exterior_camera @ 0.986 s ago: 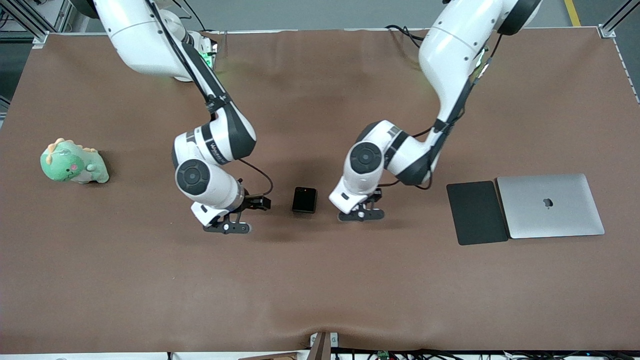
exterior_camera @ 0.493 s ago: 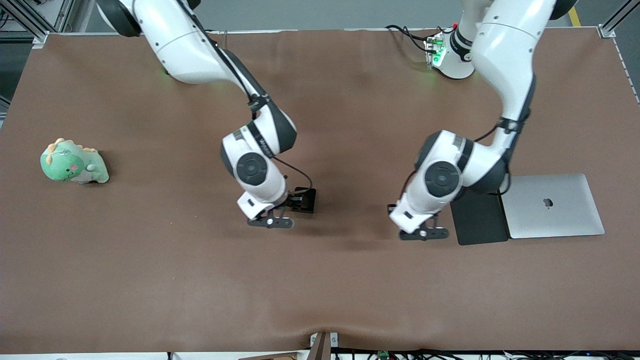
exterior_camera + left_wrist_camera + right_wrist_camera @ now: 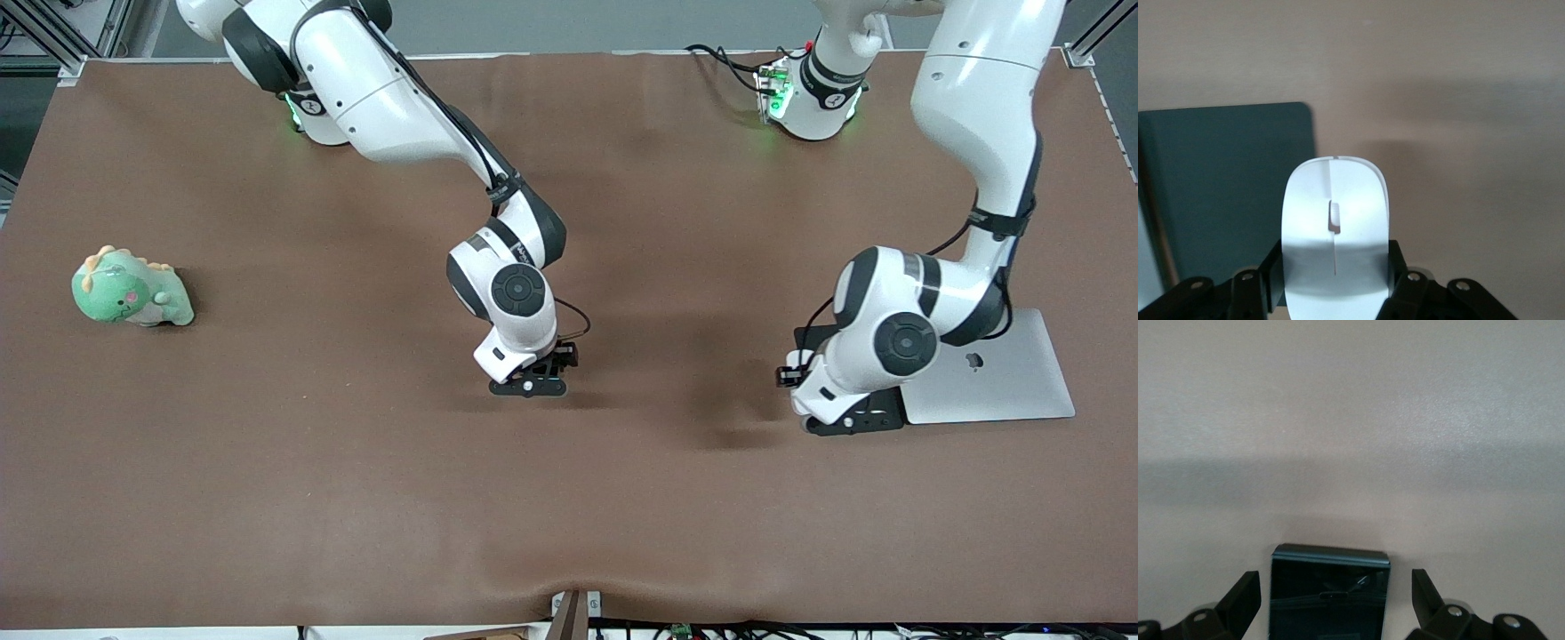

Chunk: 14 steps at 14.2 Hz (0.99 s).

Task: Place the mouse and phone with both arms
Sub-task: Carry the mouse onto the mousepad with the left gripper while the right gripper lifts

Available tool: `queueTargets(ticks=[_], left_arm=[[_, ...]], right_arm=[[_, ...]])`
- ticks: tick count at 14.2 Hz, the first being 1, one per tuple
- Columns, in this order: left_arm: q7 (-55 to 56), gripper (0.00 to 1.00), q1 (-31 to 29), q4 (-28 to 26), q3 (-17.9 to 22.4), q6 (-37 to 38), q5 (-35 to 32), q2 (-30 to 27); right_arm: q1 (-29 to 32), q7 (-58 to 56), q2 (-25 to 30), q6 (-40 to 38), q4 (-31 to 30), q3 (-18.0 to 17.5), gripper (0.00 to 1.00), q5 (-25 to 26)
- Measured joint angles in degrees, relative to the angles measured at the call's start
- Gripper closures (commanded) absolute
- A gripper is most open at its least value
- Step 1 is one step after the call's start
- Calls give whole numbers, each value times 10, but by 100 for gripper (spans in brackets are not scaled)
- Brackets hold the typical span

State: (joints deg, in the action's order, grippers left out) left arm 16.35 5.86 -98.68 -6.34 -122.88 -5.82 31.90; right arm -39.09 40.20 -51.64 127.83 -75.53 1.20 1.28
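Nearest the front camera, your left gripper [image 3: 855, 423] hangs low at the near corner of the dark pad [image 3: 811, 338], at the left arm's end of the table. In the left wrist view its fingers [image 3: 1271, 277] press both sides of the white mouse [image 3: 1335, 233], so the jaws are closed on it. The mouse sits partly over the pad's [image 3: 1225, 187] edge and partly over bare table [image 3: 569, 498]; you cannot tell whether it touches either. In the front view the arm hides most of the mouse.

The silver laptop [image 3: 1005, 378] lies closed just beside the pad, toward the left arm's end, partly under the left arm's wrist.

A little farther from the camera, near the middle of the table, your right gripper [image 3: 532, 386] is down low. The right wrist view shows the black phone [image 3: 1329, 593] lying flat between its fingers [image 3: 1245, 597], which stand spread with a gap on each side and touch nothing. Only a dark sliver shows in the front view.

Farther up, near the right arm's end, a green plush toy [image 3: 129, 289] sits well apart from everything.
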Motion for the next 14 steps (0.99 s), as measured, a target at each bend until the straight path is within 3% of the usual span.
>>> queueTargets(ticks=[12, 13, 14], left_arm=[[-15, 69, -60, -115, 0, -99, -20, -33], [-15, 69, -65, -116, 0, -102, -31, -34], [-15, 69, -72, -117, 0, -107, -39, -35]], right_arm=[[-2, 103, -16, 15, 0, 0, 2, 2], [-2, 115, -17, 18, 0, 0, 46, 2], [-2, 123, -17, 25, 0, 0, 79, 2]])
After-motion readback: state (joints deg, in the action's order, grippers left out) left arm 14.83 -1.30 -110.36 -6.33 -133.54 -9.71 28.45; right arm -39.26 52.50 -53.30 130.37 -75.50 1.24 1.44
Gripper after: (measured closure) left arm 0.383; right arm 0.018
